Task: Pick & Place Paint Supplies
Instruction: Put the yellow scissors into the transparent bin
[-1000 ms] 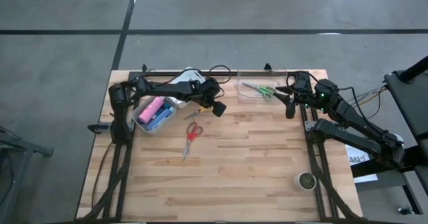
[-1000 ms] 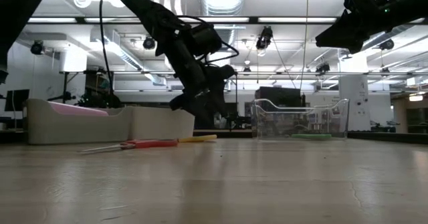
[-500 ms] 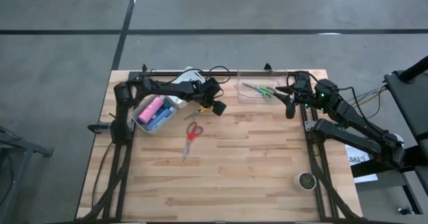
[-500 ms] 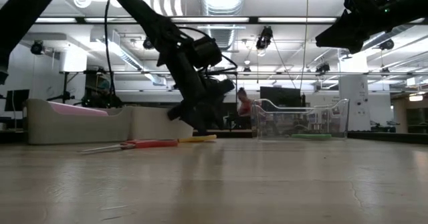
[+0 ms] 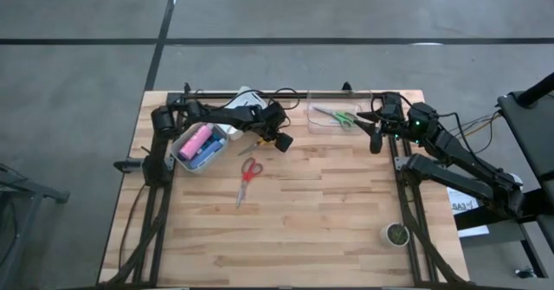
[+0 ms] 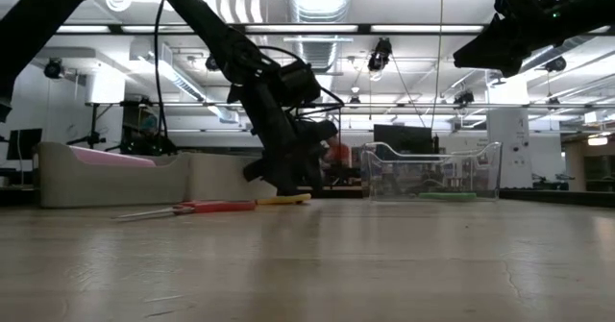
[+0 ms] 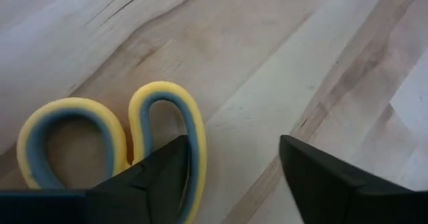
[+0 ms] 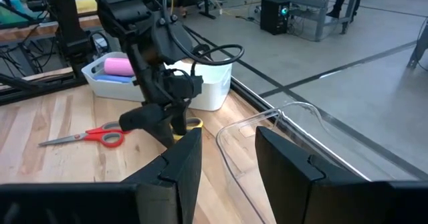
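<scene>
A pink bottle (image 5: 200, 139) and a blue-and-white tube (image 5: 209, 152) lie in the white bin (image 5: 181, 157) at the table's far left. Just right of the bin, yellow-handled scissors (image 7: 110, 127) lie flat on the wood. My left gripper (image 7: 234, 167) is open and low over them, pointing steeply down. One finger (image 7: 164, 177) covers the edge of a handle loop, while the other stands over bare wood. My right gripper (image 8: 227, 154) is open and holds nothing. It hangs high at the far right, beside the clear container (image 5: 333, 117). No paintbrush shows. My left gripper comes at the yellow scissors from above, slanting down. One finger overlaps the outer edge of one handle loop (image 7: 194, 134). I cannot tell whether it touches the loop. The scissors lie flat on the table.
Red-handled scissors (image 5: 248, 172) lie near the table's middle, on the near side of my left gripper. Green-handled scissors (image 5: 344, 117) lie in the clear container. A small white cup with dark green contents sits at the near right. The near half is bare wood.
My left gripper has come down toward the yellow scissors and now hangs just over the table beside the bin. The scissors and the bin have kept still.
</scene>
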